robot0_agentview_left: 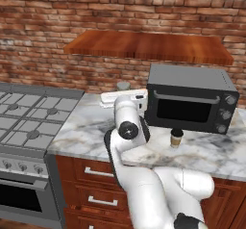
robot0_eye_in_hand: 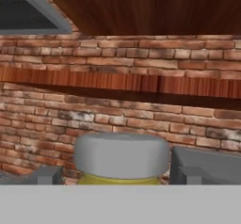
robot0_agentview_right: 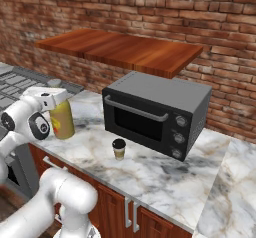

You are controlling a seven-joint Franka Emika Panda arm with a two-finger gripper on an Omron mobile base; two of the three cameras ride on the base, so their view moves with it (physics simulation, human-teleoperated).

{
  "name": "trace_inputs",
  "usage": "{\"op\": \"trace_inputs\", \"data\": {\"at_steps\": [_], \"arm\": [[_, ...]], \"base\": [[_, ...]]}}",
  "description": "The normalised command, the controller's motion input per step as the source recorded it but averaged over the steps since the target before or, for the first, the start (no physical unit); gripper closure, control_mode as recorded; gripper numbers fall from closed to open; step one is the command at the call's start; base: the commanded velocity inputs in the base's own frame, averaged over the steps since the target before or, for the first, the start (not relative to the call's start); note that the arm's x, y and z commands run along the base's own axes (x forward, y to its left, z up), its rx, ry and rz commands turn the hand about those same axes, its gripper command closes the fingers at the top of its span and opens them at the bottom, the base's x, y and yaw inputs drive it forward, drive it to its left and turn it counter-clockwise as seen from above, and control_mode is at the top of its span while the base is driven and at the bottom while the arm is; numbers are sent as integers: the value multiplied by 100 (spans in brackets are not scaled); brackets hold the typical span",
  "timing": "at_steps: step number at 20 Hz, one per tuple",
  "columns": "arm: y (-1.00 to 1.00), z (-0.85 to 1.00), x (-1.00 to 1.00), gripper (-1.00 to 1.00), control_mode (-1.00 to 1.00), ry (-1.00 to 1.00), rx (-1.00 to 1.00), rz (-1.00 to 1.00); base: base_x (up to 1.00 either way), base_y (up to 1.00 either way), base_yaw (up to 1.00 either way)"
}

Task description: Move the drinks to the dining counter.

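The mustard-yellow bottle (robot0_agentview_right: 62,122) with a red label stands on the marble worktop (robot0_agentview_right: 150,172) near the stove. Its grey cap (robot0_eye_in_hand: 121,155) fills the lower middle of the hand view. My gripper (robot0_agentview_right: 55,101) is at the bottle's top, with its fingers (robot0_eye_in_hand: 47,175) spread to either side of the cap and a gap showing on both sides. From the left base view the hand (robot0_agentview_left: 126,98) covers the bottle, and the grey cap (robot0_agentview_left: 123,85) peeks out behind it. The tan paper cup (robot0_agentview_right: 119,149) with a black lid stands in front of the oven. The teal bottle and the dining counter are out of view.
A black toaster oven (robot0_agentview_right: 155,113) stands on the worktop just right of the bottle. A wooden shelf (robot0_agentview_right: 120,49) hangs on the brick wall above. The stove (robot0_agentview_left: 29,122) adjoins the worktop on the left. Red-brown drawers (robot0_agentview_left: 96,184) run below the worktop.
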Motion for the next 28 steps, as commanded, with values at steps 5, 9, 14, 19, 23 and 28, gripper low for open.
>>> {"op": "trace_inputs", "data": {"at_steps": [5,9,14,19,23,28], "arm": [[0,24,-58,100,-100,17,3,0],[0,8,-61,100,-100,17,2,0],[-6,5,-58,100,-100,19,2,1],[-22,12,-17,100,-100,25,5,3],[-4,18,-2,100,-100,19,2,5],[0,22,-11,100,100,10,0,4]], "base": [[0,0,0],[0,0,0],[0,0,0],[0,0,0],[0,0,0],[-8,0,1]]}}
